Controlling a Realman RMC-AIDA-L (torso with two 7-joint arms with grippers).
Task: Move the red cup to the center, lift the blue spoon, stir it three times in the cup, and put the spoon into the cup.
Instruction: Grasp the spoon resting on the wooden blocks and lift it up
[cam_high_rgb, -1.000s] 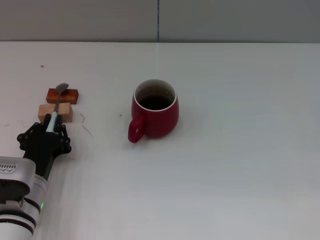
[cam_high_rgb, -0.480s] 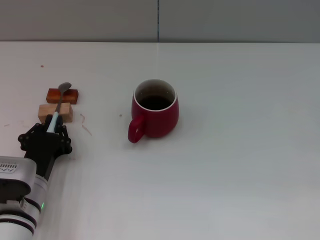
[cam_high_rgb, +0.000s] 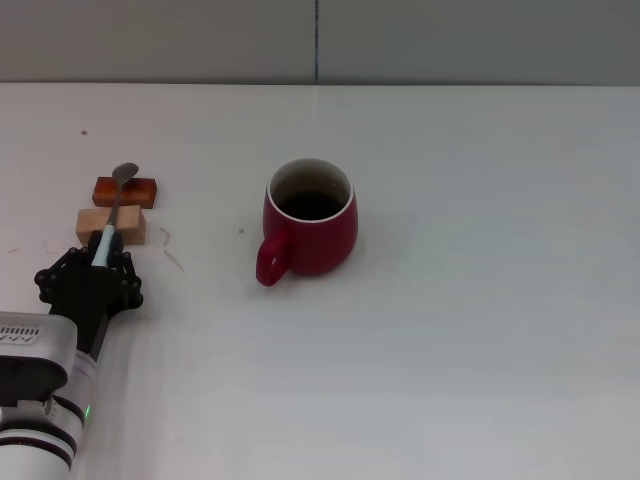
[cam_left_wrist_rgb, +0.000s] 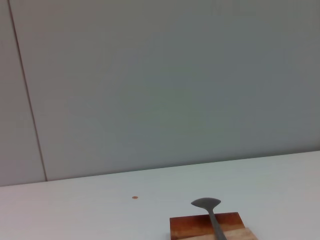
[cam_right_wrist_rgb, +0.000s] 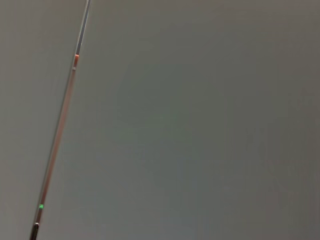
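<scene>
The red cup (cam_high_rgb: 312, 225) stands upright near the middle of the white table, handle toward the front left, with dark liquid inside. The blue spoon (cam_high_rgb: 113, 215) lies over two small wooden blocks at the left, its grey bowl pointing away from me. My left gripper (cam_high_rgb: 100, 258) is shut on the pale-blue handle end, just in front of the blocks. In the left wrist view the spoon's bowl (cam_left_wrist_rgb: 206, 203) shows above the blocks (cam_left_wrist_rgb: 190, 227). My right gripper is out of view; its wrist view shows only a grey wall.
A red-brown block (cam_high_rgb: 142, 190) and a light wooden block (cam_high_rgb: 132, 225) sit one behind the other under the spoon, left of the cup. The white table (cam_high_rgb: 480, 330) runs back to a grey wall.
The spoon's bowl has shifted very slightly over the blocks. My left gripper stays on the handle, and the cup has not moved.
</scene>
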